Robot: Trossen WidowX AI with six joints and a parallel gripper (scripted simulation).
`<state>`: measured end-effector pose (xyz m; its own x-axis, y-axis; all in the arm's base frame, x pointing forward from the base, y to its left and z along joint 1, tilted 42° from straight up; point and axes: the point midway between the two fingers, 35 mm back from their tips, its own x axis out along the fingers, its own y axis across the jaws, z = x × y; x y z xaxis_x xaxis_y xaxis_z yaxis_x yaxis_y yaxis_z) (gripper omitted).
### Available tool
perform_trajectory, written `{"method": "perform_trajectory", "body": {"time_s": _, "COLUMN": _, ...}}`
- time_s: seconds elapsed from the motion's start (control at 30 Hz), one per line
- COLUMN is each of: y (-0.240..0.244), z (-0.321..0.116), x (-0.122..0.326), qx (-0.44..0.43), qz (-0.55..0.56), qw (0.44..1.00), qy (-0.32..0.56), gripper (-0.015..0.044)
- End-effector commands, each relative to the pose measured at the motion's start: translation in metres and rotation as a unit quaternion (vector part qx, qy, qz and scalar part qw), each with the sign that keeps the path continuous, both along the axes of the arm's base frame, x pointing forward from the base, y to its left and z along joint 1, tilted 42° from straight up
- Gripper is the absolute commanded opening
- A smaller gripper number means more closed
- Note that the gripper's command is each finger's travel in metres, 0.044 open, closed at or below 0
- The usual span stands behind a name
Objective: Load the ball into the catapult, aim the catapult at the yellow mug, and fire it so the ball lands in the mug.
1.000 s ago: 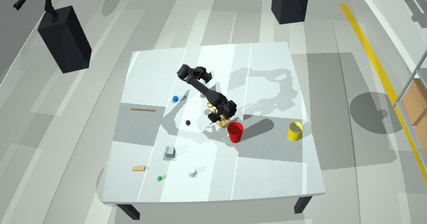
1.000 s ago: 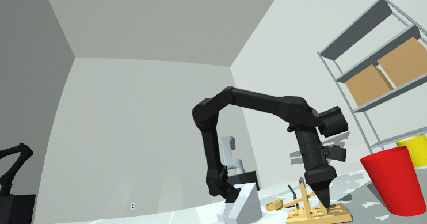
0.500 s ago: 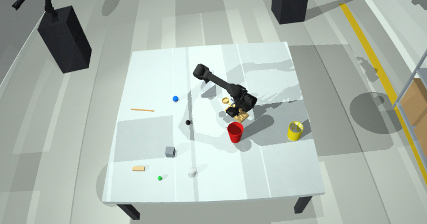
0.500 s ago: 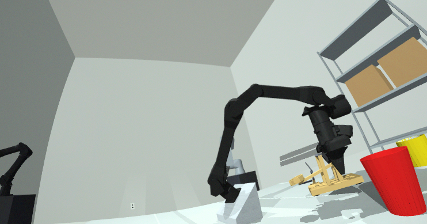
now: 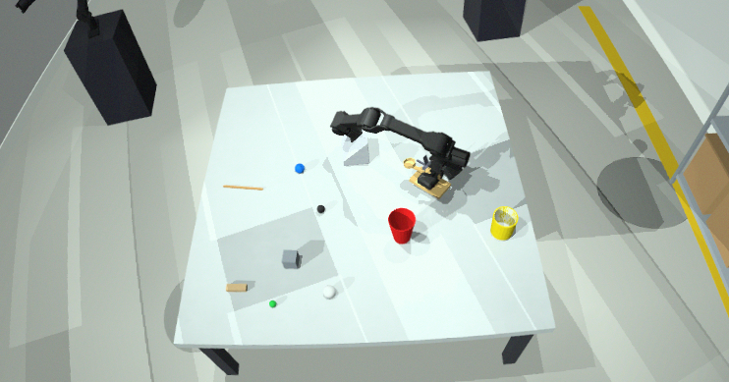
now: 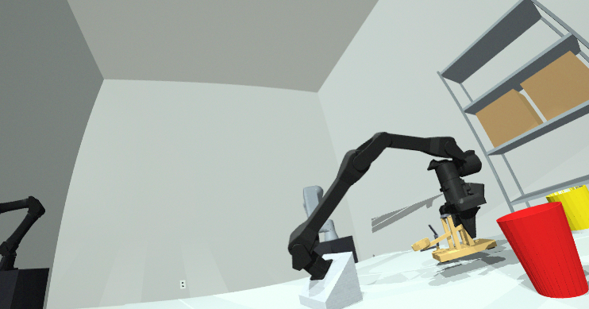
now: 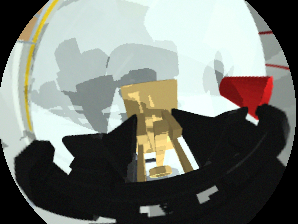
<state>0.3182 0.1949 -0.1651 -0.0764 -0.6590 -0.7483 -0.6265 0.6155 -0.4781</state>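
Observation:
My gripper [image 5: 429,177] [image 6: 470,226] [image 7: 154,113] is shut on the wooden catapult [image 5: 436,191] [image 6: 457,254] [image 7: 162,92], with its fingers on either side of the frame. The catapult hangs a little above the table, its shadow beneath it. Its spoon cup [image 5: 409,163] [image 6: 420,244] [image 7: 160,171] points away from the yellow mug and shows no ball. The yellow mug [image 5: 502,230] [image 6: 576,211] stands upright near the table's right edge. A blue ball [image 5: 299,168], a black ball [image 5: 320,208], a white ball [image 5: 328,292] and a green ball [image 5: 272,303] lie on the table.
A red cup [image 5: 402,229] [image 6: 544,252] [image 7: 250,89] stands upright near the catapult, left of the yellow mug in the top view. A grey cube [image 5: 290,258], a wooden block [image 5: 236,287] and a thin stick [image 5: 243,188] lie toward the table's left side.

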Motion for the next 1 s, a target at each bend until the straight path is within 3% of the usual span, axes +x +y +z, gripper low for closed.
{"method": "perform_trajectory", "body": {"time_s": 0.0, "y": 0.006, "z": 0.001, "x": 0.002, "qx": 0.007, "qz": -0.001, "qw": 1.000, "qy": -0.006, "gripper": 0.0000}}
{"method": "perform_trajectory", "body": {"time_s": 0.97, "y": -0.023, "z": -0.030, "x": -0.001, "qx": 0.007, "qz": -0.004, "qw": 1.000, "qy": -0.006, "gripper": 0.0000}}
